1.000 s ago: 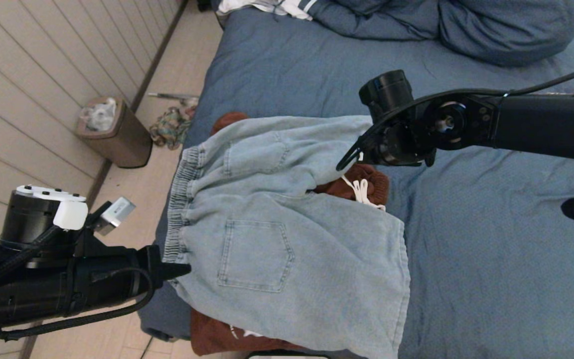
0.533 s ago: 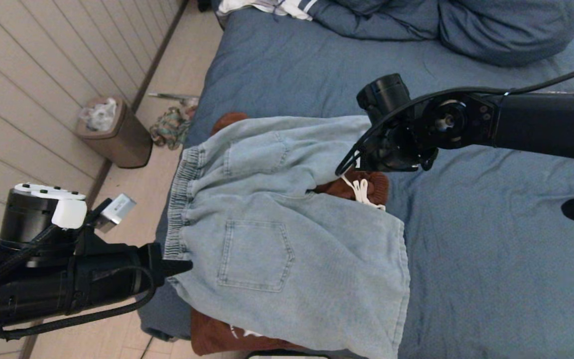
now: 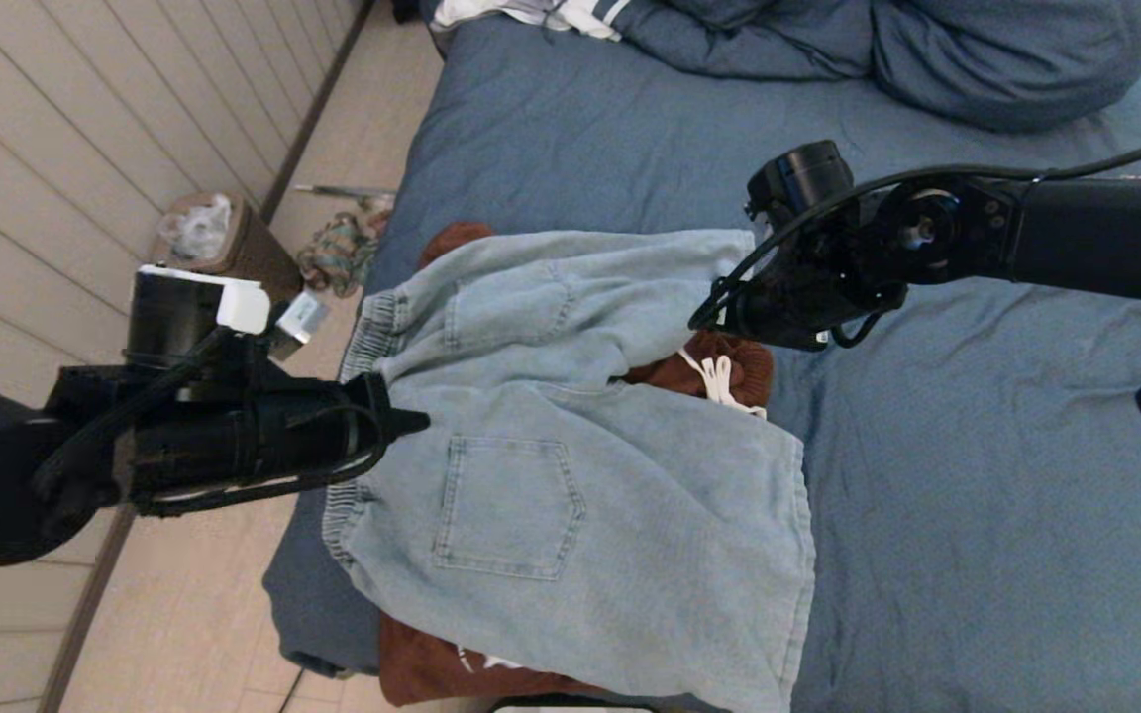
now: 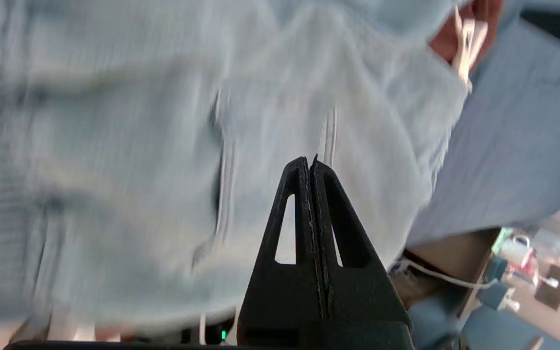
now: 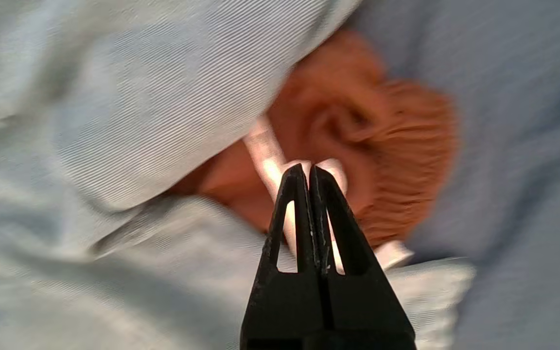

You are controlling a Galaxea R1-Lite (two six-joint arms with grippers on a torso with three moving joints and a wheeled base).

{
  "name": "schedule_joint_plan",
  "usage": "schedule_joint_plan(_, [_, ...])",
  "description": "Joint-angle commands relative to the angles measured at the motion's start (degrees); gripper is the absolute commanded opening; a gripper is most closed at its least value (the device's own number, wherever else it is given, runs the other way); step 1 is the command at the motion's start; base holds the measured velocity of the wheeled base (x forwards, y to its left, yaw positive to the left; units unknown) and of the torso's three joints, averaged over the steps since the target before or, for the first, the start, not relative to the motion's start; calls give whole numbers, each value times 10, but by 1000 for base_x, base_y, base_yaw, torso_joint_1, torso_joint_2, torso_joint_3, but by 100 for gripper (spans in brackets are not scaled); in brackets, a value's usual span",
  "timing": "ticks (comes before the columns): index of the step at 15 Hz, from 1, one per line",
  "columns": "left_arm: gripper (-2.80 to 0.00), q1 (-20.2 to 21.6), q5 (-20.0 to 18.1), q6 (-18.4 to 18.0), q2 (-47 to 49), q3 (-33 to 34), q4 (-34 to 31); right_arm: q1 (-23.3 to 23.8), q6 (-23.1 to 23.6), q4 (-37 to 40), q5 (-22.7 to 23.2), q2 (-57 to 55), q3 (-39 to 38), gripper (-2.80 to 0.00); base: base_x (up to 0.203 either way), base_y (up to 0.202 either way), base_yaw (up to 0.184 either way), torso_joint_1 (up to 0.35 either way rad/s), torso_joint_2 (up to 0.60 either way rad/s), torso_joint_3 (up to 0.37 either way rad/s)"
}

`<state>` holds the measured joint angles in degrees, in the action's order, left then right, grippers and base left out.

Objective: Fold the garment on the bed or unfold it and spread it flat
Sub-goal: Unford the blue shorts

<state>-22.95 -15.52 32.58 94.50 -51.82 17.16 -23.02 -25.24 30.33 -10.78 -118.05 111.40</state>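
blue bed point(image 3: 977, 475), denim shorts point(image 3: 570, 436) spread flat near its edge. left end effector point(image 3: 417, 423) clenched, empty, at the waistband; right end effector point(image 3: 704, 319) clenched, empty, by the leg hem. fold step looks next, imo: needs both to open & pinch cloth.

home bedroom: bed point(image 3: 927, 515), strewn clothes point(image 3: 570, 416)

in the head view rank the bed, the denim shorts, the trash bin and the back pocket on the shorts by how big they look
Largest to smallest:
1. bed
2. denim shorts
3. back pocket
4. trash bin, partly hidden by the left arm and farther off, so its rank against the pocket is unsure.
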Motion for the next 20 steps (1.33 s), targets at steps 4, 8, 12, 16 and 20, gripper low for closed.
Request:
schedule_joint_plan(4, [-280, 2, -1, -25, 97, -114, -14, -25, -8, -2, 44, 11, -1, -280, 0, 0, 0, 0, 0, 0])
schedule_joint_plan(8, [-280, 2, -1, -25, 147, -157, -22, -27, -18, -4, 41, 8, 1, -280, 0, 0, 0, 0, 0, 0])
schedule_joint_plan(12, [-280, 2, 4, -26, 187, -184, -23, -3, 3, -45, 42, -14, 3, -280, 0, 0, 0, 0, 0, 0])
schedule_joint_plan(16, [-280, 2, 4, -26, 204, -192, -27, -6, 6, -72, 45, -46, 3, -280, 0, 0, 0, 0, 0, 0])
schedule_joint_plan(20, [-280, 2, 39, -26, 196, -178, -26, -5, 1, -74, 46, -44, 0, 0, 0, 0, 0, 0, 0, 0])
